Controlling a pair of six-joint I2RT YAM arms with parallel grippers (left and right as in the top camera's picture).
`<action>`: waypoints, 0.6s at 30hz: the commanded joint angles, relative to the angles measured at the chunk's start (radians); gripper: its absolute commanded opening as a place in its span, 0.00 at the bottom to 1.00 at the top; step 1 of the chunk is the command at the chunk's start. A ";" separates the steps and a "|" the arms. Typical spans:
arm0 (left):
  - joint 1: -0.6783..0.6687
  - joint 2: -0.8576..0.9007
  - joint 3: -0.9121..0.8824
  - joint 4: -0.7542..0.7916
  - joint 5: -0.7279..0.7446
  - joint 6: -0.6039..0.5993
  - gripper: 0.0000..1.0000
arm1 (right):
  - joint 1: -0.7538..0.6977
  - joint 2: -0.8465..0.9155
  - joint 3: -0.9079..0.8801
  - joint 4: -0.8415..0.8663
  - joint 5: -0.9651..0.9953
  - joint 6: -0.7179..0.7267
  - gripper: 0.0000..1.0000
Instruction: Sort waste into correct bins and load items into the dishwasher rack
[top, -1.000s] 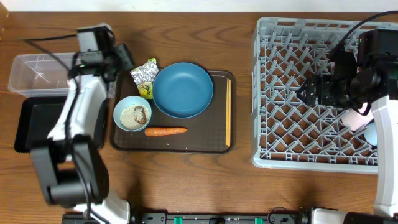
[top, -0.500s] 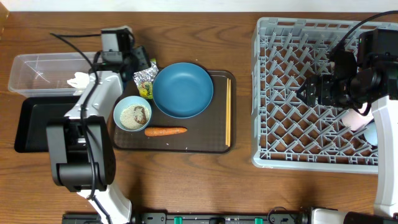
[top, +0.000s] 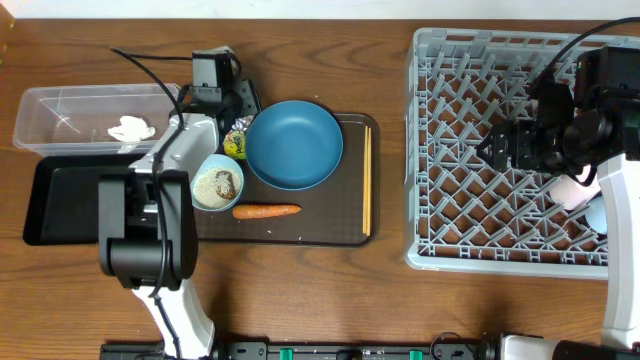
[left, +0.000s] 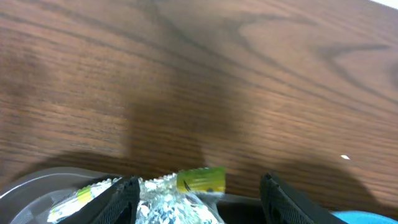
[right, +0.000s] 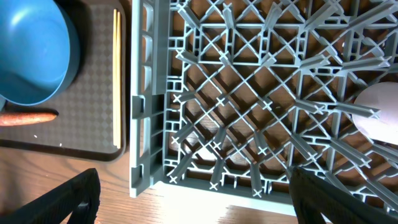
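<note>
Only the left wrist view shows the crumpled silver-and-yellow wrapper (left: 171, 198) between the spread fingers of the left gripper (left: 198, 194), perhaps touching one. It lies at the far-left corner of the brown tray (top: 300, 232) beside the blue plate (top: 294, 144), with open table (left: 199, 74) beyond. The right gripper (right: 205, 202) hangs open over the rack (right: 142, 149).

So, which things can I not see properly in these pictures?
wrapper: left wrist view, bottom edge cuts it; overhead, the left arm covers most. Whether the left jaws touch it is unclear.
light-blue cup: overhead, mostly behind the right arm.
pinkish-white cup: right wrist view, cut by the right edge.
brown lump in the bowl: overhead, too small to identify.
</note>
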 joint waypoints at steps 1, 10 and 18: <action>-0.004 0.030 0.008 0.017 -0.019 -0.006 0.63 | 0.008 0.004 0.003 0.000 0.002 -0.012 0.90; -0.011 0.064 0.008 0.037 -0.019 -0.006 0.52 | 0.008 0.004 0.003 0.000 0.002 -0.013 0.90; -0.011 0.052 0.008 0.034 -0.019 -0.005 0.06 | 0.008 0.004 0.003 0.000 0.002 -0.013 0.90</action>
